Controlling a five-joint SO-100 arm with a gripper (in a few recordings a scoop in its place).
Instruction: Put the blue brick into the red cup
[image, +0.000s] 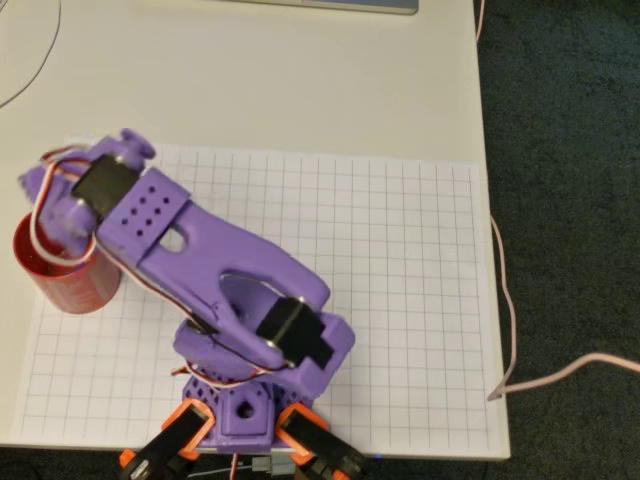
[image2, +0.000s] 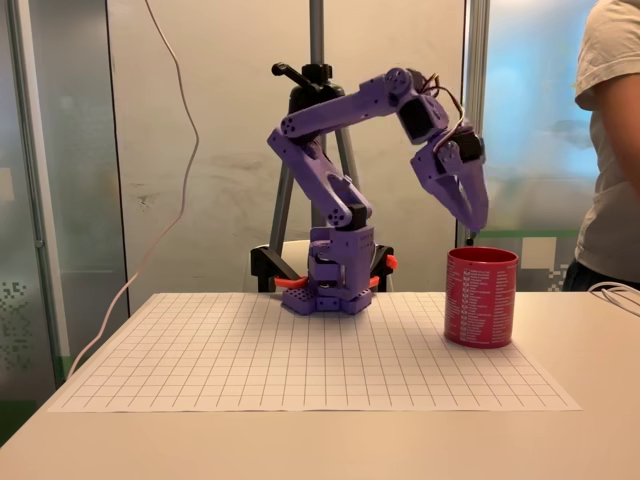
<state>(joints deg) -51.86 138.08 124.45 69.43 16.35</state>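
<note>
Gridded sheet (image2: 250, 350) on pale table, red cup (image2: 481, 297) standing upright, purple hand (image2: 475, 222) above it, fingers apparently together.

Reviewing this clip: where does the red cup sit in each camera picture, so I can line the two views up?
Overhead view: the red cup is at the left edge, on the left border of the grid sheet, its rim partly under the purple arm's wrist.
Fixed view: the red cup stands right of centre on the sheet, just below the gripper.
Shared landmark: the arm's purple base.
</note>
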